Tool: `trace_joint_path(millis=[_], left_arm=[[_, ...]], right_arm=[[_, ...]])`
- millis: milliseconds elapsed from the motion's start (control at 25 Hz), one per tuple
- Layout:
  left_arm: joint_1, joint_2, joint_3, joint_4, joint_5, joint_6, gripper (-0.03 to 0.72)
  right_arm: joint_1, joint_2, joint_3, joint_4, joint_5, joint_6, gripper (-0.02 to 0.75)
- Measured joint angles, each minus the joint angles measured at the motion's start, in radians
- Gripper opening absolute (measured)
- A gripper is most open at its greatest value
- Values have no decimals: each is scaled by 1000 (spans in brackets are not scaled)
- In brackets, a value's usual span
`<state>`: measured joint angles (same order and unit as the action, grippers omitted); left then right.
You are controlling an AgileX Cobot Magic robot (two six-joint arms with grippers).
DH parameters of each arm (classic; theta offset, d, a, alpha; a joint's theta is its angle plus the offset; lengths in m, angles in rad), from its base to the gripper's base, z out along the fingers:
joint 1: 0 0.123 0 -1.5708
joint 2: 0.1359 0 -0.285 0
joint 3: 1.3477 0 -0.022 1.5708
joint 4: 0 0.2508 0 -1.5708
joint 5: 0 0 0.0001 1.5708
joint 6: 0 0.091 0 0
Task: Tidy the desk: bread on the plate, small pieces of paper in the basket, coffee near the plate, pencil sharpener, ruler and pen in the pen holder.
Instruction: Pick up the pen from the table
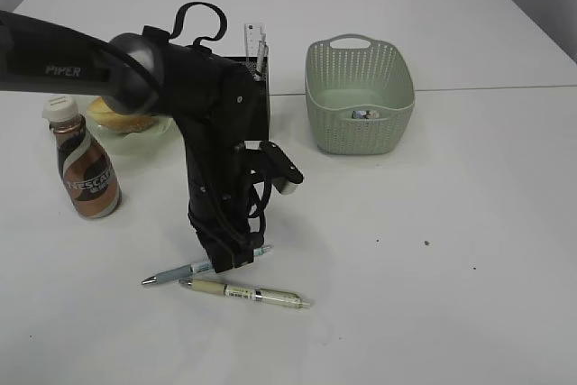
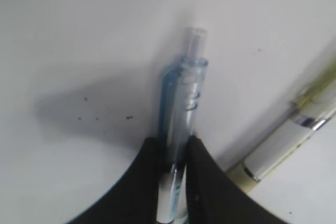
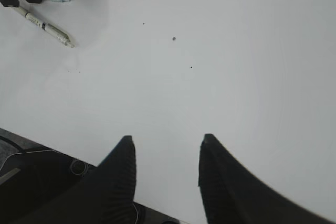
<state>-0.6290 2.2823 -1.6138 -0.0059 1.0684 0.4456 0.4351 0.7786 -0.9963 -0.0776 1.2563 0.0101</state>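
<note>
My left gripper reaches down to the table and is shut on a clear blue pen, which lies about level at the tabletop. A second, beige-and-white pen lies just beside it. My right gripper is open and empty over bare table; both pens show far off in its view, the beige one lying free. The black pen holder holds a ruler. The coffee bottle stands next to the plate with bread.
The green basket stands at the back right with a small item inside. The left arm hides part of the pen holder and plate. The right arm is not in the exterior view.
</note>
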Motion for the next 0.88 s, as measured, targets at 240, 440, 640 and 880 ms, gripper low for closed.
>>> trace_joint_path(millis=[240, 440, 640, 880], left_arm=[[8, -26, 6, -12, -57, -85, 79], [40, -84, 6, -19, -24, -136, 79], [93, -103, 6, -30, 94, -171, 76], [150, -160, 6, -186, 134, -203, 76]], right_arm=[[0, 0, 0, 0, 0, 18, 296], [0, 0, 0, 0, 0, 22, 296], [0, 0, 0, 0, 0, 22, 296], [0, 0, 0, 0, 0, 42, 296]])
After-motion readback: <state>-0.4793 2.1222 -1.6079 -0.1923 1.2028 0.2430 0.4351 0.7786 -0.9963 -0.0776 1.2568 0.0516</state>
